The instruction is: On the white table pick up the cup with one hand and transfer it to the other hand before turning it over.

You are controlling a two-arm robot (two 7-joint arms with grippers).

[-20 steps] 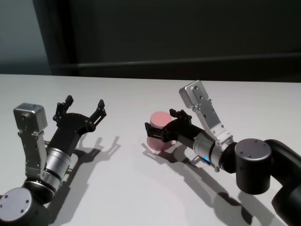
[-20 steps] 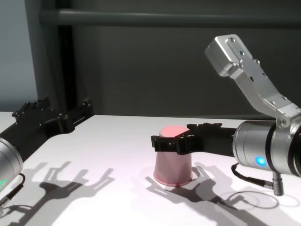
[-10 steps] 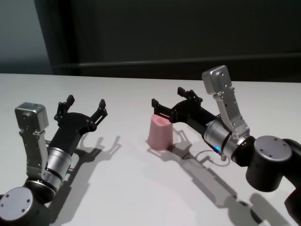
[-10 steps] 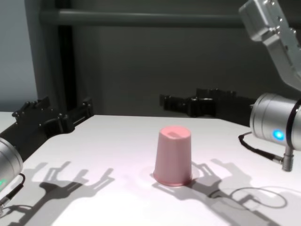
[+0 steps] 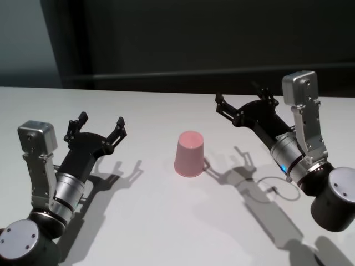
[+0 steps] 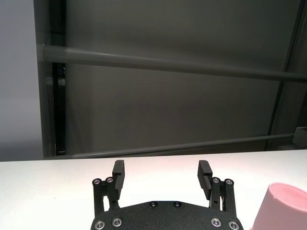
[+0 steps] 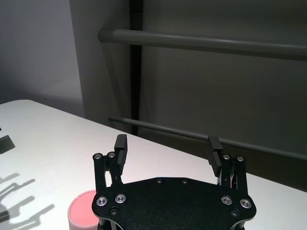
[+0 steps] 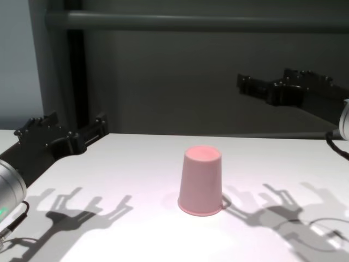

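The pink cup (image 5: 189, 154) stands upside down, base up, on the white table (image 5: 166, 221), near the middle between both arms. It also shows in the chest view (image 8: 201, 180), the left wrist view (image 6: 283, 206) and the right wrist view (image 7: 82, 213). My right gripper (image 5: 241, 98) is open and empty, raised above the table to the right of and behind the cup (image 8: 267, 82). My left gripper (image 5: 101, 119) is open and empty, low over the table well left of the cup (image 8: 68, 128).
A dark wall with a horizontal grey rail (image 8: 191, 22) runs behind the table's far edge. A thin cable loop (image 5: 274, 191) hangs by the right forearm over the table.
My right gripper, which was around the cup, has opened, let it go and drawn back up and to the right. The cup stays inverted on the table. The left arm has not moved.
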